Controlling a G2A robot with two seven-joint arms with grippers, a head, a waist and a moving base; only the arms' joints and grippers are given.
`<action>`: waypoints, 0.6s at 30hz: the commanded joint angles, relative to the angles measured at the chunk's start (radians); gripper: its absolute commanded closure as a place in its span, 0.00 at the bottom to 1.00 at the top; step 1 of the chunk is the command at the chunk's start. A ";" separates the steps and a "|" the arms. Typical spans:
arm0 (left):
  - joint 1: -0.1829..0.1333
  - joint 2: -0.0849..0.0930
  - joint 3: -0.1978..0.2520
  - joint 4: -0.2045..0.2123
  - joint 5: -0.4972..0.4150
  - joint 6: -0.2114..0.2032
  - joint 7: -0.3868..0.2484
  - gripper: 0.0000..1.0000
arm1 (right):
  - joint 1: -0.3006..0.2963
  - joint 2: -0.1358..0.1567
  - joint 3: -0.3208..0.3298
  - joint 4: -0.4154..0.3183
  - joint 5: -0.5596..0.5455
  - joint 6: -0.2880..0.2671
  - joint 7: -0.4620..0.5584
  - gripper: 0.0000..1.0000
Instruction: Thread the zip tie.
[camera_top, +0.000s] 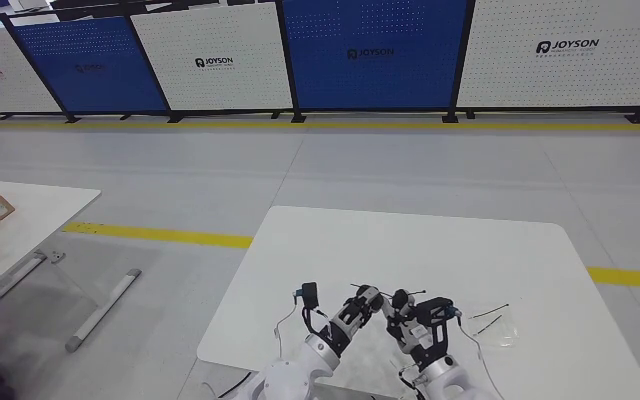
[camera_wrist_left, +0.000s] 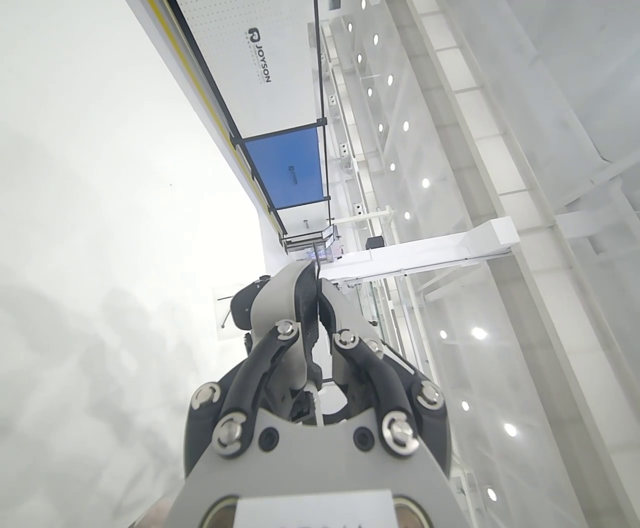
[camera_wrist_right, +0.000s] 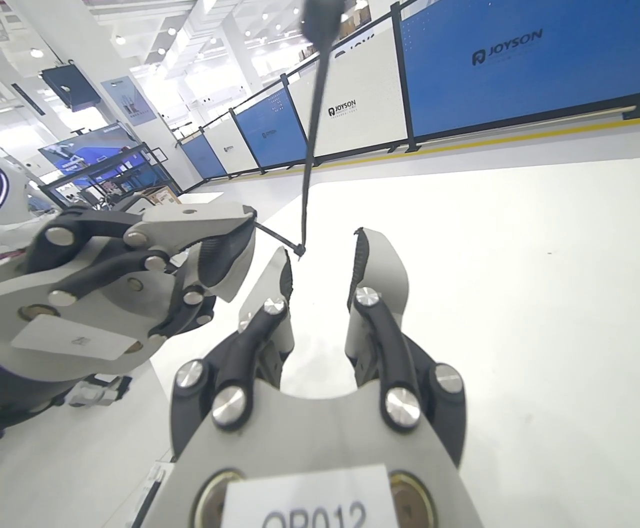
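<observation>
Right gripper (camera_wrist_right: 322, 255), fingers partly open, sits just beside the thin black plastic zip tie (camera_wrist_right: 313, 145). Left gripper (camera_wrist_left: 317, 277) pinches its strap above the white table (camera_wrist_right: 500, 250), likely steadying it for threading.

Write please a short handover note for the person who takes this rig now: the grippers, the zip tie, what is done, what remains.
Left gripper: fingers shut on the zip tie, held above the table near its front edge.
Right gripper: fingers open, empty, close beside the small block where two strap sections meet.
Done: the tie is off the table and held up to the right gripper.
Left: I cannot tell whether the tail already passes the head; check this, then probably pull it through.
More black ties lie beside the right arm.
</observation>
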 joint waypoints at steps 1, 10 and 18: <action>0.000 0.000 0.000 0.000 0.001 0.000 0.000 1.00 | 0.001 0.000 -0.002 0.000 -0.003 0.002 0.002 0.71; 0.001 0.000 0.003 -0.003 0.010 -0.002 0.002 1.00 | -0.003 0.001 -0.003 -0.007 -0.007 0.004 -0.015 0.78; 0.005 0.000 0.003 -0.005 0.020 -0.003 0.007 1.00 | -0.004 0.001 -0.003 -0.008 -0.006 0.006 -0.019 1.00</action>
